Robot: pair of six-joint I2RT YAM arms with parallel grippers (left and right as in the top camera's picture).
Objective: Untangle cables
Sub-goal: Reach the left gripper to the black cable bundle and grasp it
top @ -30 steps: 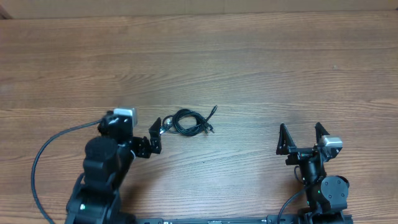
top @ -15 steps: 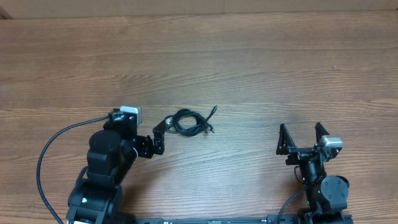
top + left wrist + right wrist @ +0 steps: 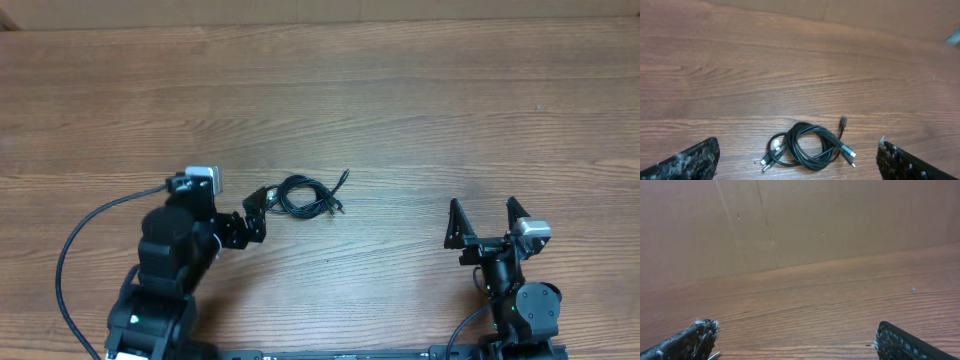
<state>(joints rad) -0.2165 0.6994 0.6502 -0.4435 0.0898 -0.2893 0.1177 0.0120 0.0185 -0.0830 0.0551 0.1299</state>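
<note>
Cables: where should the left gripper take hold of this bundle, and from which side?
Probably the plug ends sticking out at the coil's left edge, not the loops. The cables lie flat in one overlapping coil, so a loop grasp would likely lift everything together. The open left gripper sits beside that edge: come down from above on the left.

Wood-grain table [image 3: 400, 90], brown, planks running side to side. A plain brown cardboard panel [image 3: 840, 215] stands upright along the table's far edge. One small dark speck [image 3: 913, 291] lies on the table's right part.
</note>
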